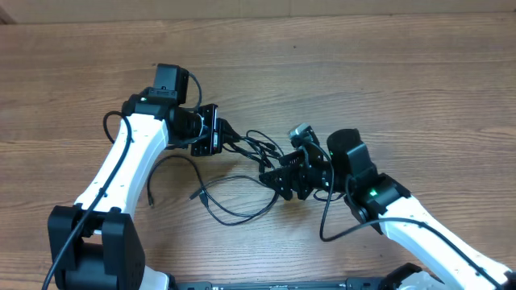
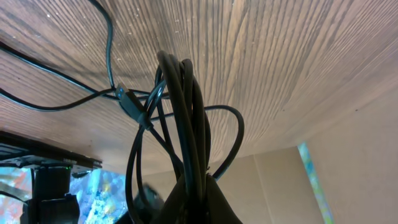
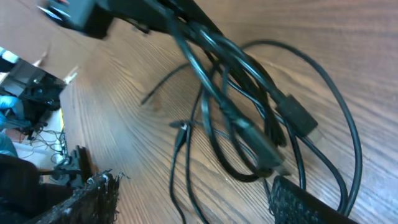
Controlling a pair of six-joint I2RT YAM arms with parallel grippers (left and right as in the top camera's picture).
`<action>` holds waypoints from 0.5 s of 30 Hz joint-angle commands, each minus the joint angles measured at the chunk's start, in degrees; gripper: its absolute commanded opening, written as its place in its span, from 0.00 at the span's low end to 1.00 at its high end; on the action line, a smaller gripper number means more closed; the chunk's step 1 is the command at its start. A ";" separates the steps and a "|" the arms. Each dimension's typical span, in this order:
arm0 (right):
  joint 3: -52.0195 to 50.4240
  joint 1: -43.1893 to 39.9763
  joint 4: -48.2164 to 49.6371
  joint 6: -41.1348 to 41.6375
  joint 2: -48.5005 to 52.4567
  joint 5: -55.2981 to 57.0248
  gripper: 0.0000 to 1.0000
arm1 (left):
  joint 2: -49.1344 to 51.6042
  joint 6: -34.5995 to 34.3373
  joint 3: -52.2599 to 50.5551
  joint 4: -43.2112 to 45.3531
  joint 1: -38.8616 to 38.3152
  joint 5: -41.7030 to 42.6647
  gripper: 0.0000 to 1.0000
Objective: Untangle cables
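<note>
My left claw (image 1: 219,135) pinches the cables (image 1: 251,147), which stretch lengthwise toward my right claw (image 1: 284,179). That claw stands wide.

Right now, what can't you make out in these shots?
Overhead: whether the right gripper touches the cables; its own black body covers that spot.
Left wrist: the left gripper and its hold on the cables; the bottom edge cuts it off.
Right wrist: which strand crosses over which; the picture is blurred.
Overhead: what kind of ends the cables have; too small.
</note>
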 commanded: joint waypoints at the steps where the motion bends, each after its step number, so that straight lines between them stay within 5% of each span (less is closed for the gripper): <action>1: 0.15 1.05 1.16 -0.26 2.45 0.37 0.76 | 0.17 -0.83 0.81 -0.11 -0.52 1.70 0.05; 9: 0.15 3.23 8.61 -0.24 6.32 0.57 0.70 | 0.17 -0.81 0.81 -0.13 -1.79 1.75 0.05; 15: 0.15 3.21 11.28 -0.02 8.35 0.59 0.50 | 0.15 -0.79 0.81 -0.11 -2.34 1.73 0.04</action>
